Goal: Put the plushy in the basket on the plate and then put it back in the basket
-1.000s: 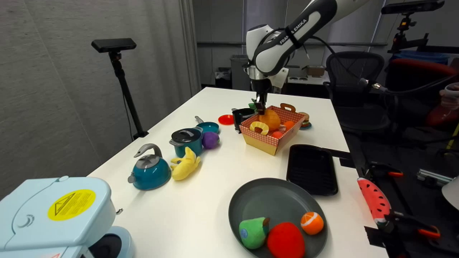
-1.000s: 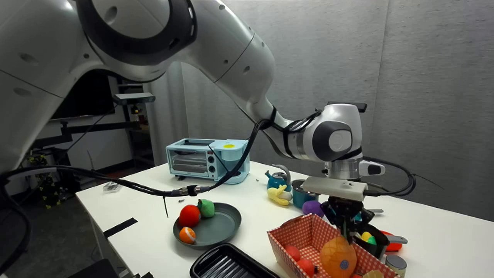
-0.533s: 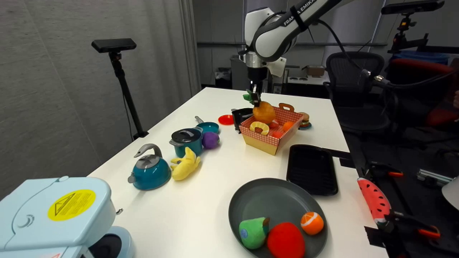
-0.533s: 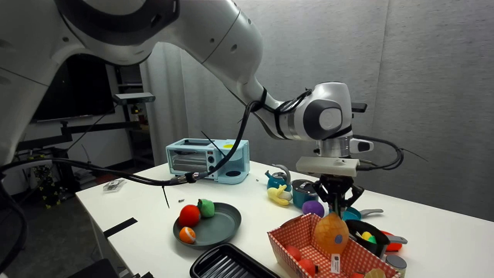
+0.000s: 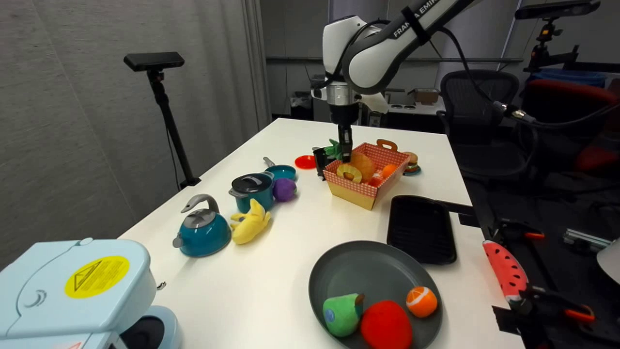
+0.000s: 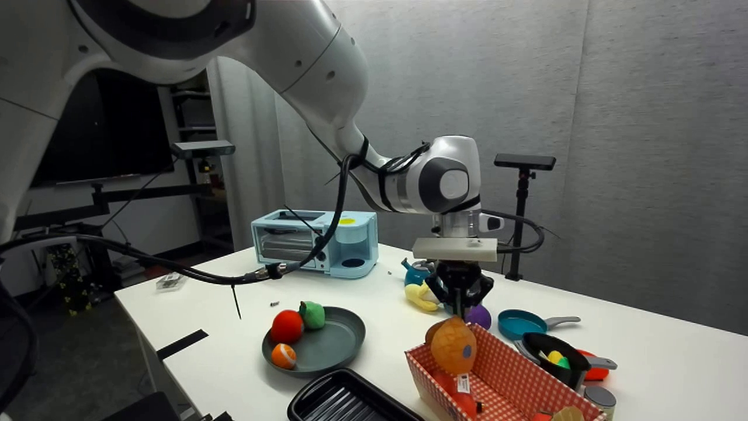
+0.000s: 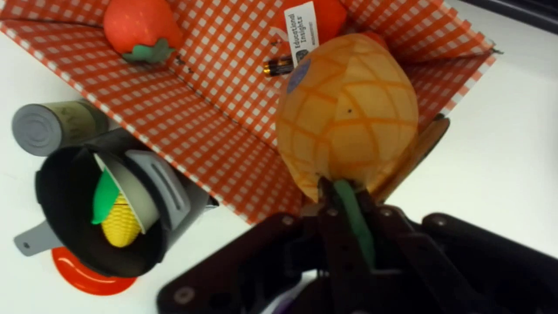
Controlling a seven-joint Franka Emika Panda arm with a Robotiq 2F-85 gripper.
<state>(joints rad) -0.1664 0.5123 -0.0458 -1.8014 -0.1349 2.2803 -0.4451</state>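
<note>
The wrist view shows the end effector (image 7: 343,190) gripping the orange plushy (image 7: 348,113) by its green top, at one handle end of the basket (image 7: 209,144). Only the exterior views show the plate (image 5: 358,269).

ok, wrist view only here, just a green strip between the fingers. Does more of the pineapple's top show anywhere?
Observer: Yes, in an exterior view the green leaves of the pineapple plushy spread out past the gripper.
Operator: Any dish outside my frame?
Observer: A dark grey plate, left of the basket in an exterior view.
Operator: Anything by the basket I'd miss?
Observer: A toy burger, on the side opposite the black pot; can't tell if it touches the basket.
</note>
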